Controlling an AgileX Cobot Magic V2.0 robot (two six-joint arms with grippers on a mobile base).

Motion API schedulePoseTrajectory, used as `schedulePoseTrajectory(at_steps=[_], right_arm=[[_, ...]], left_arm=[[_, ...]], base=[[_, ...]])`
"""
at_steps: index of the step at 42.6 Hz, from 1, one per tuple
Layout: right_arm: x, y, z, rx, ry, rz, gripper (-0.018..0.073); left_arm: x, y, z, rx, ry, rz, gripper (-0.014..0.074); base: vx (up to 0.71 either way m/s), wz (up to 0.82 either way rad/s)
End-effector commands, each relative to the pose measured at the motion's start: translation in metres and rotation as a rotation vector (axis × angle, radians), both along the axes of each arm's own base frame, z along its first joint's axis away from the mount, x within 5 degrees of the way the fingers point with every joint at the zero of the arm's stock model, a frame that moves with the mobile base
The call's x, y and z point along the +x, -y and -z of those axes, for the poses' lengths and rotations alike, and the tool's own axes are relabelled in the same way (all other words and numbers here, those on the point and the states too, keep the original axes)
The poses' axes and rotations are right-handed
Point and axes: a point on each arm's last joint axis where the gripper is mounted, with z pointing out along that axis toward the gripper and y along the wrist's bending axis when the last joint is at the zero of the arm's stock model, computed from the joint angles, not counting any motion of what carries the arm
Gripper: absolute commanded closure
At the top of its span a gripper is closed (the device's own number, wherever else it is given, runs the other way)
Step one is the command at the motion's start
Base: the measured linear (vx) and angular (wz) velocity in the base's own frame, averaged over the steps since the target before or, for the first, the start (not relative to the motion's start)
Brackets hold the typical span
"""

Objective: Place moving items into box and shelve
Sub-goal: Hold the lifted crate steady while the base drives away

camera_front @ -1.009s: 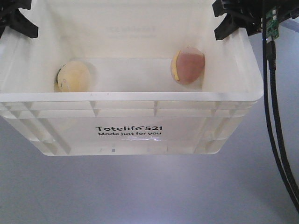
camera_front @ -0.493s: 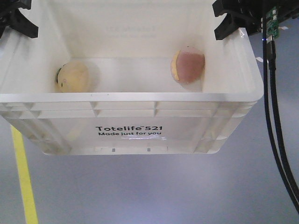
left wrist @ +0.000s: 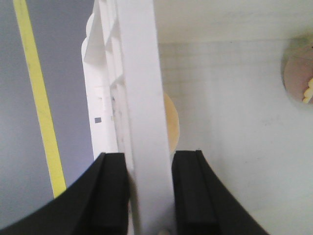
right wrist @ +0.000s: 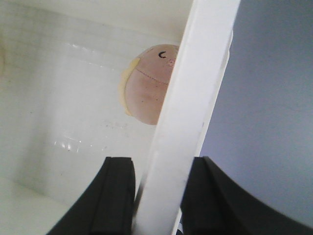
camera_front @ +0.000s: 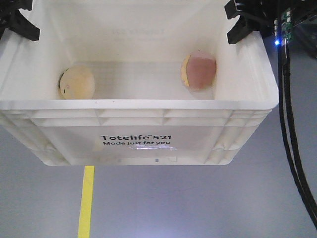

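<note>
Yellow stripe shifted right; box holds cream ball, pinkish ball

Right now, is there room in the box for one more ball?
Yes. The bare floor between the cream ball and the pink ball in the box is free. It is crowded at both side walls, where the left hand and right hand clamp the rim near each ball.

off-white box, black lettering | cream-yellow ball | pinkish-brown ball, tan patch | yellow floor line | grey floor
</note>
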Motion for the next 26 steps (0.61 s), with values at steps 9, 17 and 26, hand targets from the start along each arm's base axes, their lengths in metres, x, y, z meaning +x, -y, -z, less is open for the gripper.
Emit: schedulePoseTrajectory(at_steps=[9,17,26], right_arm=[[-0.0196,-0.0143,-0.0392,0.191,0.14,-0.063,0.0562],[-0.0196,-0.0144,-0.0392,0.192,0.14,-0.064,0.0562],[-0.0196,-0.0144,-0.0392,0.192,0.14,-0.064,0.0562]], left_arm=[[-0.0138,0.0164,-0.0371,-0.191,0.161,0.029,0.0601],[-0.0138,0.0164,-0.0371,-0.191,0.161,0.029,0.0601],[-0.0138,0.0164,-0.0371,-0.191,0.161,0.029,0.0601]], base=[[0.3,0.47],[0.33,0.37],[0.39,0.24]])
